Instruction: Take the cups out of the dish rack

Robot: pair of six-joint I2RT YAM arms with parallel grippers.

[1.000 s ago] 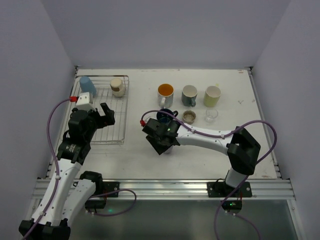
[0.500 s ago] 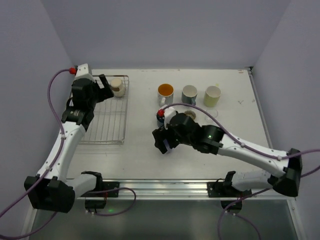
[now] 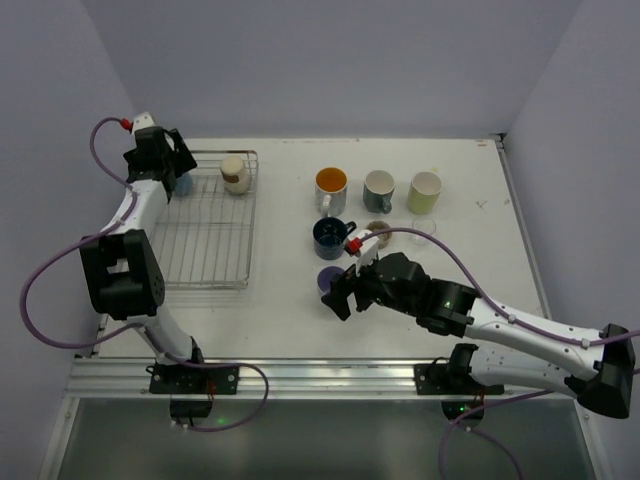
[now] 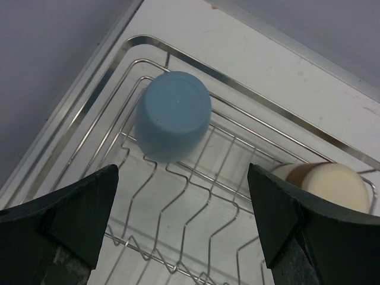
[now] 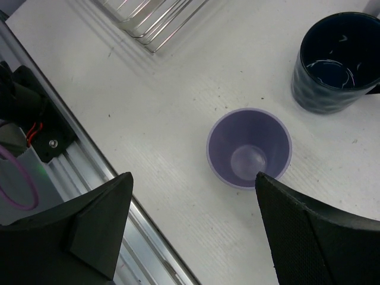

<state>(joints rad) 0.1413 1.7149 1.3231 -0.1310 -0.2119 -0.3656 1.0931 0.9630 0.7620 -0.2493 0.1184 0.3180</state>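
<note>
The dish rack (image 3: 205,250) stands at the left. A light blue cup (image 4: 173,116) sits upside down in its far left corner. A beige cup (image 4: 332,184) stands at the far right of the rack and also shows in the top view (image 3: 235,172). My left gripper (image 4: 183,178) is open and empty above the rack, just short of the blue cup; in the top view (image 3: 165,158) it hides most of that cup. A lavender cup (image 5: 249,148) stands upright on the table. My right gripper (image 5: 194,178) is open and empty just beside it, seen in the top view (image 3: 340,292).
A navy mug (image 5: 335,62) stands right behind the lavender cup. Further back stand the orange-inside cup (image 3: 331,183), grey cup (image 3: 378,186), pale yellow-green cup (image 3: 425,190), a small tan cup (image 3: 378,232) and a clear glass (image 3: 423,230). The table's metal front rail (image 5: 65,172) is close.
My left arm has swung from the rack's near side to its far left corner, over the blue cup. My right gripper has let go of the lavender cup and drawn back.
</note>
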